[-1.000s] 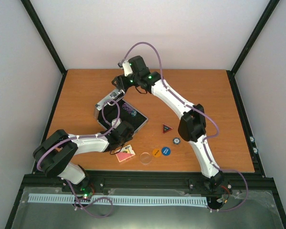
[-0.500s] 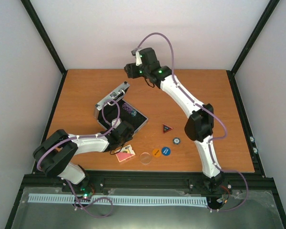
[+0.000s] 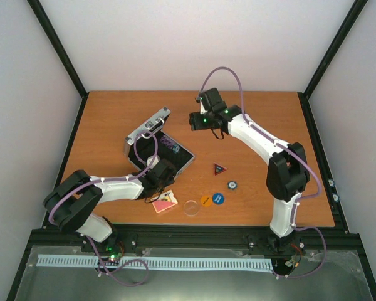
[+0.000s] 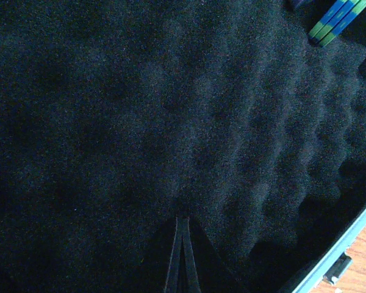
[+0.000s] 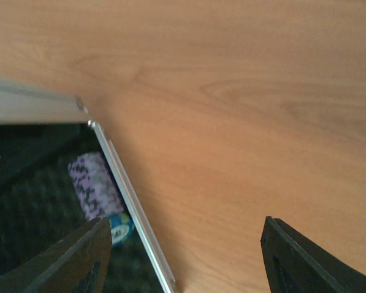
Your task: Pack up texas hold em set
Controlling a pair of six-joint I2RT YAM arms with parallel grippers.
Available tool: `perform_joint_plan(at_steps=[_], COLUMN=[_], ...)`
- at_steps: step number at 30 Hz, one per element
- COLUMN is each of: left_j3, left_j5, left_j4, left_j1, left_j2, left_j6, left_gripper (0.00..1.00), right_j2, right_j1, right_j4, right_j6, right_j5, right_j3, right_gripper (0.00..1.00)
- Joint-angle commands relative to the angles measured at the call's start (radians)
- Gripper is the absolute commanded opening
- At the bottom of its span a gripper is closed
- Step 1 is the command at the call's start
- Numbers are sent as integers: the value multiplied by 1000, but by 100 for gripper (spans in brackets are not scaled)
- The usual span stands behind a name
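Observation:
The silver case (image 3: 148,130) lies open, its lid standing up at the back left and black foam (image 4: 171,122) lining the base. A purple-white chip stack (image 5: 94,182) and a blue chip (image 5: 119,226) lie inside by the rim. My left gripper (image 3: 156,170) is shut, its tips (image 4: 182,229) against the foam. My right gripper (image 3: 195,121) hangs open and empty over bare table right of the case (image 5: 129,201). On the table lie a red-black triangle (image 3: 220,168), blue-white chip (image 3: 231,185), blue disc (image 3: 218,199), orange disc (image 3: 205,200), clear disc (image 3: 191,207) and pink card deck (image 3: 165,202).
Green-blue chips (image 4: 337,19) stand on edge in the case's far corner. Black frame posts and white walls ring the wooden table (image 3: 269,125). The left arm's elbow (image 3: 72,204) sits at the near left edge.
My right arm has swung right and away from the case lid, which stays standing. The left arm has not moved.

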Motion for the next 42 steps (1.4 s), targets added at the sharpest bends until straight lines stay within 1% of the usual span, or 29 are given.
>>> perform_joint_plan(at_steps=[1,3,6,14,17,22,26,31,42], left_j3=[-46,-42,-37,-47,-53,-59,-71,-82,-100], left_j5=[98,96,101,100,99,96,93,95,72], left_j4=[-178,-176,-167,-162,-161,-162,-159,-148,-173], left_j1=[-4,-4,-4,-4,-4,-4,-4,-4,-4], left_j2=[81,90,107,105,100,91,89,91,41], left_j6=[11,13,13,12,9,5,2,-5,-5], left_gripper=[1,1,1,1,1,1,1,1,1], right_j2=[-49,-41,-14,107,137,137,148,202,356], right_j1=[16,23,32,40,56,70,80,89,118], right_j4=[-14,-15,1,-33,-72,-74,-71,-105,-178], right_j6=[-17,-29,-28,-33,-50,-52,-58,-60,-59], right_j5=[-103,-158,-196,-301,-300,-312,-337,-360,-390], right_j3=[-22,-8,19,181,236,230,257,363,613], right_gripper=[69,69,69,69,69,69,69,69,69])
